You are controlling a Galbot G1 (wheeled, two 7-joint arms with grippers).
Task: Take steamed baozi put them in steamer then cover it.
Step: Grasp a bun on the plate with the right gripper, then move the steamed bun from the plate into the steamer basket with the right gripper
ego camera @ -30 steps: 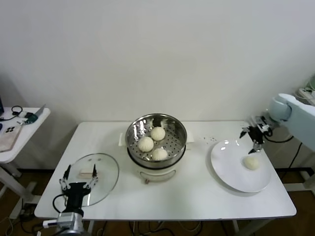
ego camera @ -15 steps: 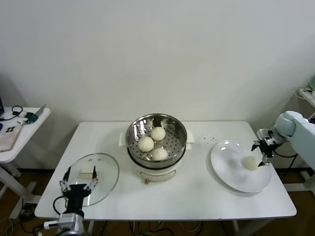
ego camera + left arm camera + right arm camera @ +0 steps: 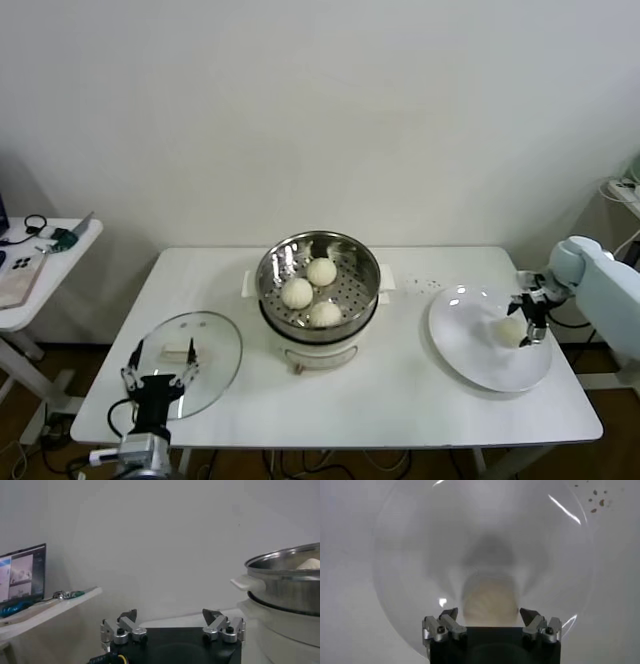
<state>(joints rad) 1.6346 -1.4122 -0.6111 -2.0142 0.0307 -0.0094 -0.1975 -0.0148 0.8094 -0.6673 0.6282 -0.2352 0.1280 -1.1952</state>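
1. Cream-white, the last steamed baozi point(image 3: 510, 330) is lying on the white plate point(image 3: 470, 350), between the right tool's point(image 3: 529, 318) wide fingers.
2. Three baozi point(image 3: 299, 293) are sitting in the steamer point(image 3: 345, 255).
3. Left tool point(image 3: 160, 372), wide, is hovering by the cover point(image 3: 215, 365) on the tabletop point(image 3: 400, 405).

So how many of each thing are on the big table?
Baozi in the steamer: 3
Baozi on the plate: 1
Steamers: 1
Plates: 1
Glass lids: 1
Total: 7
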